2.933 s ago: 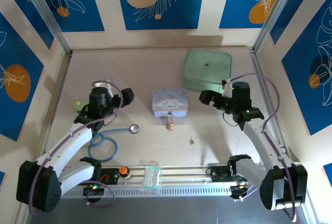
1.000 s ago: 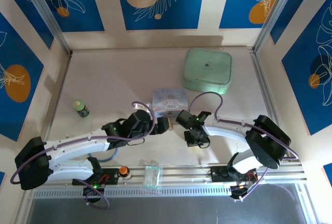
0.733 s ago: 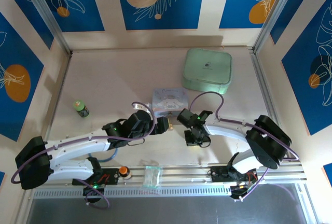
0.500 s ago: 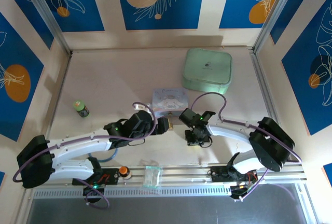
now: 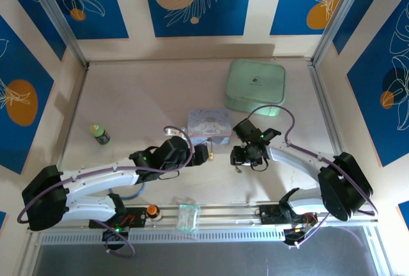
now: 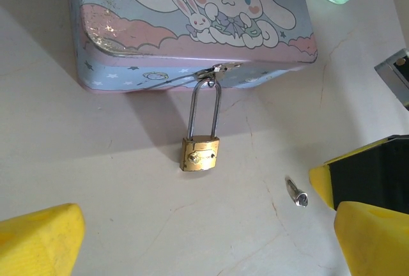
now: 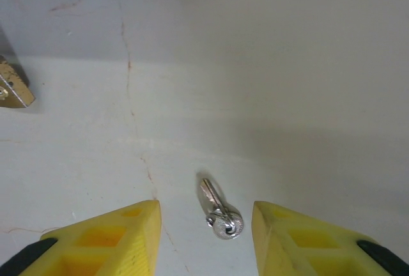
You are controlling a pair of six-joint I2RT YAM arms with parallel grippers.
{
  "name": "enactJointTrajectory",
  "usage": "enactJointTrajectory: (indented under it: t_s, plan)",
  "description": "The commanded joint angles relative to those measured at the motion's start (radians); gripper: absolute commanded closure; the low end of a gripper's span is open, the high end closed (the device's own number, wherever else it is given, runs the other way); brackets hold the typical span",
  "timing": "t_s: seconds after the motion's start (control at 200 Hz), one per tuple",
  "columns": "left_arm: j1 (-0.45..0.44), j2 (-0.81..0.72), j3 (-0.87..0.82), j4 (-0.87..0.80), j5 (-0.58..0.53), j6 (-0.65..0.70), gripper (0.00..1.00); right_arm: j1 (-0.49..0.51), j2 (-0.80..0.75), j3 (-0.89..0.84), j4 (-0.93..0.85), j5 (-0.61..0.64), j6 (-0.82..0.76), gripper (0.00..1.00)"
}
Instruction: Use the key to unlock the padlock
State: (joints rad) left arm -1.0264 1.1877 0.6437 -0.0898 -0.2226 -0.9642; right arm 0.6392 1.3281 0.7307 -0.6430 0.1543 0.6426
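Right wrist: key clear of both parted R gripper fingers; L gripper wide open

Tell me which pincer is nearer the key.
Right. The right pincer hangs open straddling the key, one finger on each side, not touching it. The left pincer is centred near the padlock, with the key off to one side.
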Motion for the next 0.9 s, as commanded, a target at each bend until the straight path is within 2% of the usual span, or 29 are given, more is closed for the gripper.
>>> enactJointTrajectory:
  t_s: [0.0, 0.295, 0.585, 0.785, 0.895]
  plan:
    - [-0.011, 0.0, 0.007, 0.012, -0.029, -0.013, 0.01, 0.0, 0.034, 0.023, -0.01, -0.044, -0.044, 0.6]
    - [-0.012, 0.022, 0.017, 0.029, -0.02, -0.016, 0.01, 0.057, 0.119, 0.008, -0.013, 0.003, 0.002, 0.64]
    - [-0.012, 0.016, 0.013, 0.029, -0.02, -0.016, 0.01, 0.139, 0.189, 0.027, -0.108, 0.083, 0.066, 0.69]
    - [-0.013, -0.004, 0.0, 0.024, -0.026, -0.025, 0.01, 0.175, 0.176, 0.032, -0.168, 0.115, 0.095, 0.7]
    - [-0.014, -0.012, -0.01, 0.029, -0.035, -0.029, 0.01, 0.173, 0.154, 0.02, -0.154, 0.094, 0.095, 0.7]
